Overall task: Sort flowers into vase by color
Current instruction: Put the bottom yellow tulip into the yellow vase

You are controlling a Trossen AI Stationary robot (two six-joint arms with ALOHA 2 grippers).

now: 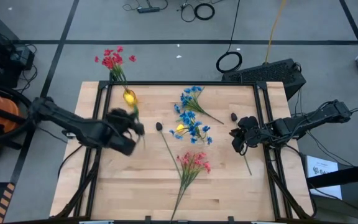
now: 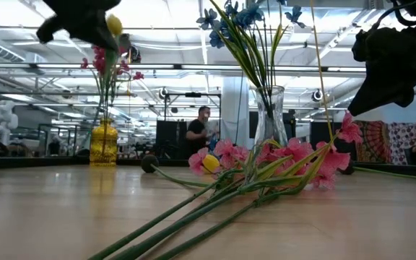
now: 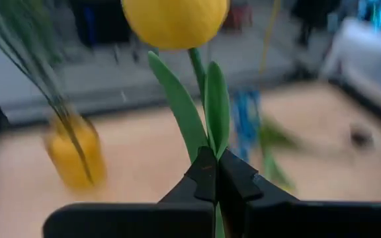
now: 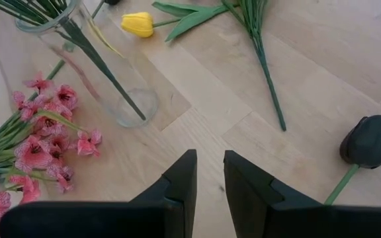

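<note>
Your left tool [image 3: 215, 173] is clamped on the stem of a yellow bud [image 3: 175, 21], which is held upright above the surface [image 1: 129, 186], the bloom standing just past the fingertips. Just beyond that tool stands the yellow vase [image 1: 129, 96] with the red sprig [image 1: 112, 60] in it; nothing lies between the two.

Your right tool [image 4: 210, 175] hovers with its fingers slightly apart and nothing between them. Just beside it a dark bud [image 4: 366, 140] lies on its green stem. Ahead of it stands the clear glass vase [image 4: 104, 82] holding blue sprigs [image 1: 191, 124], with a second yellow bud [image 4: 137, 24] and a loose blue sprig [image 1: 192, 98] lying past it. The pink sprigs [image 1: 194, 163] lie flat beside the glass vase, and another dark bud [image 1: 159, 126] lies between the two tools.
</note>
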